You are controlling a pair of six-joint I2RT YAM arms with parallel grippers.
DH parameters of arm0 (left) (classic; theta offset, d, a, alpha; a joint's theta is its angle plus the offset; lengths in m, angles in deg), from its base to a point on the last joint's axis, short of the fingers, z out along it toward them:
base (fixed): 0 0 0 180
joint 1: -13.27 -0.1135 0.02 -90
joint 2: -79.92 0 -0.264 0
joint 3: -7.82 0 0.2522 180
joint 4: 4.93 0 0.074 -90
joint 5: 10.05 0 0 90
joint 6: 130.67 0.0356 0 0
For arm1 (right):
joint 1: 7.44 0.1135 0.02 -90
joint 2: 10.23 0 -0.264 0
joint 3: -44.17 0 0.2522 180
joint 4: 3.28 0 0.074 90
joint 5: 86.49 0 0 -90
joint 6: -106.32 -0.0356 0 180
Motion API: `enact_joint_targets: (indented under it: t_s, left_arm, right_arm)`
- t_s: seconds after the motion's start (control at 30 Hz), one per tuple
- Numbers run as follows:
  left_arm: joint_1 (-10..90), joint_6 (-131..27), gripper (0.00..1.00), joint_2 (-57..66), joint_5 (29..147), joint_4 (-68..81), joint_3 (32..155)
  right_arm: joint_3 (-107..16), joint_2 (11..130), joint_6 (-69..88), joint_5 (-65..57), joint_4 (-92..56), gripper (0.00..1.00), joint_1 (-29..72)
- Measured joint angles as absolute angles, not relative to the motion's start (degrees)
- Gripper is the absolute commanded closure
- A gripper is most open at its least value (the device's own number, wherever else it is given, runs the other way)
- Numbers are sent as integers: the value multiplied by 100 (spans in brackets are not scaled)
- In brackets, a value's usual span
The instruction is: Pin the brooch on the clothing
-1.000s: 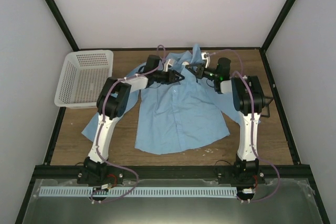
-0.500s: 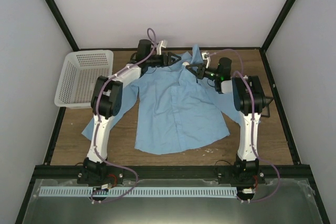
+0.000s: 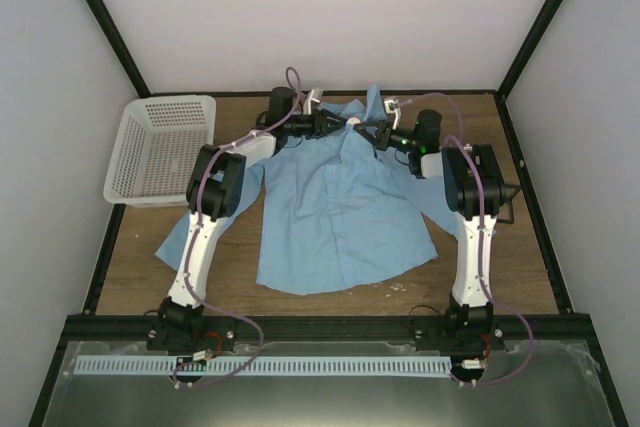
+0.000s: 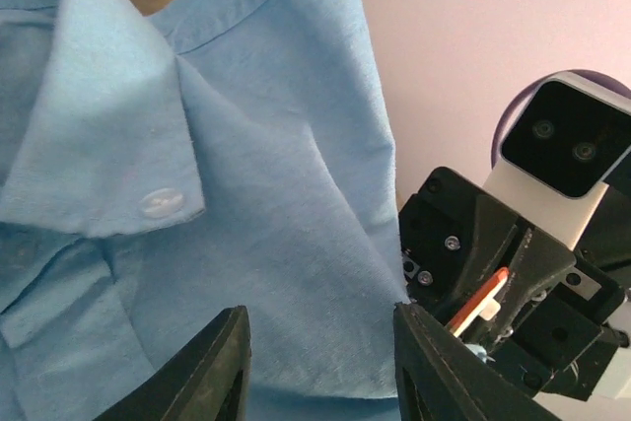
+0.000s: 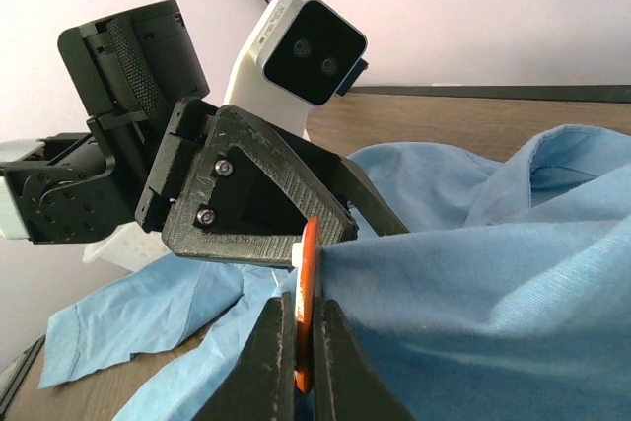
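Observation:
The light blue clothing (image 3: 340, 217) lies spread on the table with its collar toward the back. My right gripper (image 5: 308, 308) is shut on the orange-red brooch (image 5: 308, 253), gripping it edge-on against a lifted fold of the clothing (image 5: 513, 283). My left gripper (image 4: 320, 315) faces it from the other side at the collar. Its jaws are apart, with shirt fabric (image 4: 266, 145) filling the gap. The brooch (image 4: 478, 301) shows as a thin orange edge just right of my left gripper's right finger. From above, the left gripper (image 3: 335, 122) and the right gripper (image 3: 375, 132) nearly meet.
A white mesh basket (image 3: 160, 147) stands at the back left of the table. A small black frame (image 3: 510, 197) sits by the right arm near the right edge. The left sleeve (image 3: 180, 237) trails toward the left front.
My left gripper has moved slightly back and up near the collar, close to the right gripper. The right arm and the brooch have stayed in place.

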State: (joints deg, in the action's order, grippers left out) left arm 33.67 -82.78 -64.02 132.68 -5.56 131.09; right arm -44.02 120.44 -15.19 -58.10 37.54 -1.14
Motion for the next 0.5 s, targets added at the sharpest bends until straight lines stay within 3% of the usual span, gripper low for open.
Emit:
enact_joint_targets:
  t_s: [0.1, 0.5]
  left_arm:
    - [3387, -8403, 60, -6413, 13313, -681, 13109]
    - [3394, -8459, 44, -6168, 13206, -1161, 12327]
  right_arm:
    - [-4402, 12046, -1569, -5836, 3818, 99, -120]
    - [-4411, 12046, -1589, -5812, 3870, 99, -127]
